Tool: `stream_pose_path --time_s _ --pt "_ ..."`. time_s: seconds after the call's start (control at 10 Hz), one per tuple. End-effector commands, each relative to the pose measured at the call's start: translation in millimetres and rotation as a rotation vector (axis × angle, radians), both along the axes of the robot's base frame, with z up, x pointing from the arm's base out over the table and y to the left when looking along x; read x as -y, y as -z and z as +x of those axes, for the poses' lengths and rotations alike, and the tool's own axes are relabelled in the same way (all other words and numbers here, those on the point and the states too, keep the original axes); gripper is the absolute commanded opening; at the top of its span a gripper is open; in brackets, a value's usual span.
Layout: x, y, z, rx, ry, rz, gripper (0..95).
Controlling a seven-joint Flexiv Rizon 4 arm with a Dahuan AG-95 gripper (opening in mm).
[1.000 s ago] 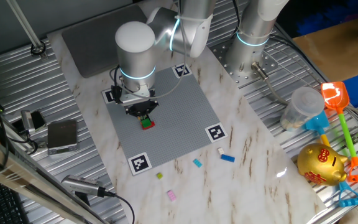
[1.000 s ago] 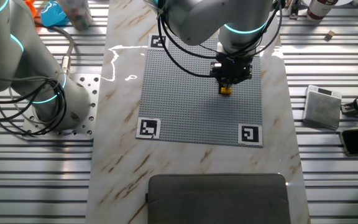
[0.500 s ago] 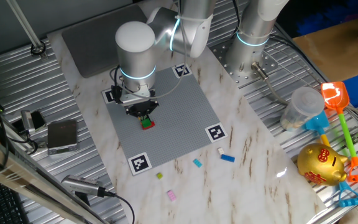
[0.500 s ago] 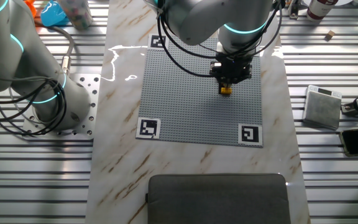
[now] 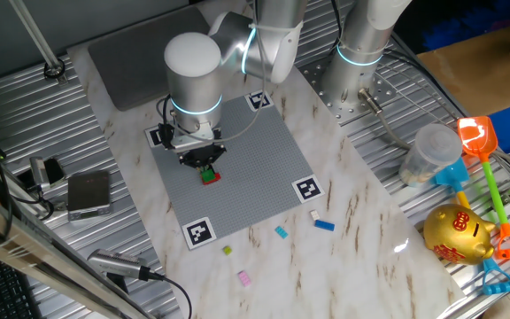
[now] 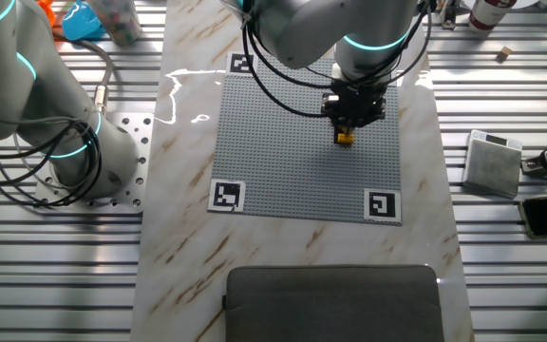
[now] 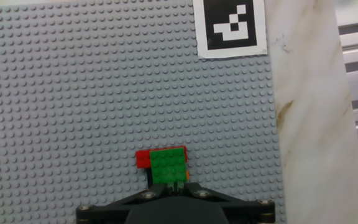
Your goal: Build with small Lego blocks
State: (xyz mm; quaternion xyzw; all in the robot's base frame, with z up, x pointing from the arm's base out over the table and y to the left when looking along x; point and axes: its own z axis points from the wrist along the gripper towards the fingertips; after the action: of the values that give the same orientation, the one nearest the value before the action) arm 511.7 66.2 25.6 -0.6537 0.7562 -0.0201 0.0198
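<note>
A small stack of Lego blocks (image 5: pixel 209 175) stands on the grey studded plate (image 5: pixel 255 151). In the hand view it shows a green brick (image 7: pixel 169 165) on top, with a red brick (image 7: pixel 143 159) at its left and an orange edge (image 7: pixel 187 169) at its right. In the other fixed view the stack (image 6: pixel 346 138) looks yellow-orange. My gripper (image 7: pixel 169 185) is right over the stack, its fingers shut together at the near end of the green brick. It also shows in both fixed views (image 5: pixel 204 161) (image 6: pixel 352 112). Loose blue (image 5: pixel 325 225), light blue (image 5: pixel 282 232), white (image 5: pixel 313 214), green (image 5: pixel 227 251) and pink (image 5: pixel 244 278) bricks lie on the marble in front of the plate.
Black-and-white markers (image 7: pixel 231 26) sit at the plate's corners. A second arm's base (image 5: pixel 359 62) stands behind the plate. A grey pad (image 5: pixel 140 49), a small grey box (image 5: pixel 88 192), a plastic cup (image 5: pixel 428 152), toy shovels (image 5: pixel 483 159) and a gold piggy bank (image 5: pixel 459 234) surround the table.
</note>
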Motion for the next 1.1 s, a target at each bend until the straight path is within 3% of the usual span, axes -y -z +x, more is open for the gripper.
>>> stream_pose_path --time_s 0.1,0.4,0.5,0.7,0.9,1.1 --pt "0.0 -0.3 -0.3 -0.001 0.001 0.004 0.0" --pt "-3.0 -10.3 1.7 -0.008 0.021 0.011 0.0" --pt "-6.9 -21.4 5.1 -0.011 0.032 0.009 0.0" --pt "-10.4 -30.1 9.4 -0.011 0.045 0.011 0.0" --pt "-14.0 -28.4 10.6 -0.014 0.06 0.03 0.0" --pt "-18.6 -26.0 11.7 -0.014 0.06 0.023 0.0"
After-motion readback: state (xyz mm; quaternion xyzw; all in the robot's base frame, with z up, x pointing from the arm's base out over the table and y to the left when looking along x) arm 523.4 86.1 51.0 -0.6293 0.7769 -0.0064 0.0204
